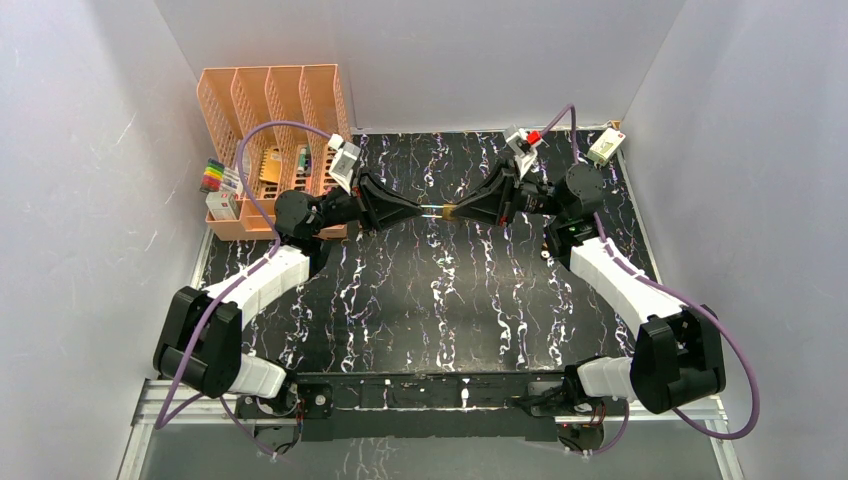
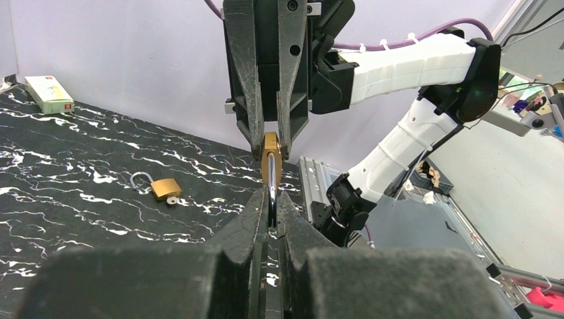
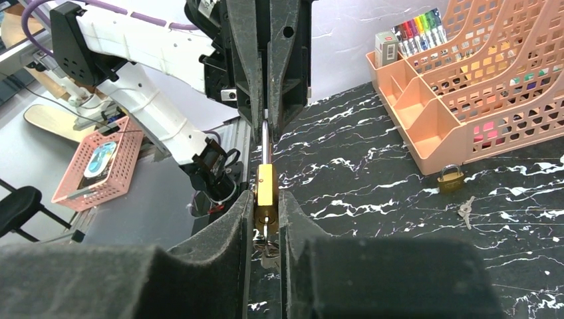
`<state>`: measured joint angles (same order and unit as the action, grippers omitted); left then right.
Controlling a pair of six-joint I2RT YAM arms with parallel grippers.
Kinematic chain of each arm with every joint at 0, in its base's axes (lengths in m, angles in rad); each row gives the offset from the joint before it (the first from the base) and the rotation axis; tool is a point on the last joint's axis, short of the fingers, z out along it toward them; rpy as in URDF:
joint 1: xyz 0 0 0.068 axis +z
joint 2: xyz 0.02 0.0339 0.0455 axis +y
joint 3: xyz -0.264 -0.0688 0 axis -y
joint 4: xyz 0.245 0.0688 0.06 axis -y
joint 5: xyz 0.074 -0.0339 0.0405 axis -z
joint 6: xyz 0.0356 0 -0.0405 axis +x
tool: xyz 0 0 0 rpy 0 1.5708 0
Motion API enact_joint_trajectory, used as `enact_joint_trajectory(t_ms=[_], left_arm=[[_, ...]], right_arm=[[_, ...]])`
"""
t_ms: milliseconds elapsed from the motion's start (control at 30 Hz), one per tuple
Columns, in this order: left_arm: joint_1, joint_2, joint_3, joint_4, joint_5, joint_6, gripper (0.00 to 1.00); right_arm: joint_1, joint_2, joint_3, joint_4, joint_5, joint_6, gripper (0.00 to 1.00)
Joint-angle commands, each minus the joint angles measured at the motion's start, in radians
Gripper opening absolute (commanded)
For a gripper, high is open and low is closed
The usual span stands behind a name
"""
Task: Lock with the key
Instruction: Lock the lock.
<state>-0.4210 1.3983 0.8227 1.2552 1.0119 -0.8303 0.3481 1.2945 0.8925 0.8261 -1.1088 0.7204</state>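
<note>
Padlock (image 2: 270,159) hangs in mid-air between both arms: left hand (image 1: 418,209) clamped on its shackle (image 2: 272,194), right hand (image 1: 462,210) pinching the brass body (image 3: 265,189) (key (image 3: 266,247) at its end)

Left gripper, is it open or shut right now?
Shut. The left gripper has its fingers pinched on the silver shackle of the padlock.

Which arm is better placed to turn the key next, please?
Probably right: the right claw grips the padlock, keys at its base, while the left claw pins the shackle.
</note>
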Motion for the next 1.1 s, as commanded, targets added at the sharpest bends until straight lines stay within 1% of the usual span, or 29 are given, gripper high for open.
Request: enact_joint_trajectory(t_ms=[0,167,300,600,1067], left_arm=[[-0.013,-0.049,0.003,0.064,-0.017,0.038,0.00],[-0.010,-0.059,0.001,0.064,-0.024,0.037,0.00],[-0.006,-0.074,-0.008,0.065,-0.032,0.042,0.00],[0.012,-0.093,-0.021,0.064,-0.040,0.039,0.00],[0.022,-0.080,-0.025,0.064,-0.069,0.034,0.00]], right_arm=[[0.008,-0.031,0.056,-0.038,0.054,-0.041,0.26],[-0.008,-0.053,0.080,-0.107,0.064,-0.095,0.38],[-0.027,-0.071,0.076,-0.117,0.064,-0.105,0.42],[-0.037,-0.102,0.056,-0.105,0.049,-0.105,0.47],[-0.026,-0.127,0.018,-0.116,0.024,-0.105,0.49]])
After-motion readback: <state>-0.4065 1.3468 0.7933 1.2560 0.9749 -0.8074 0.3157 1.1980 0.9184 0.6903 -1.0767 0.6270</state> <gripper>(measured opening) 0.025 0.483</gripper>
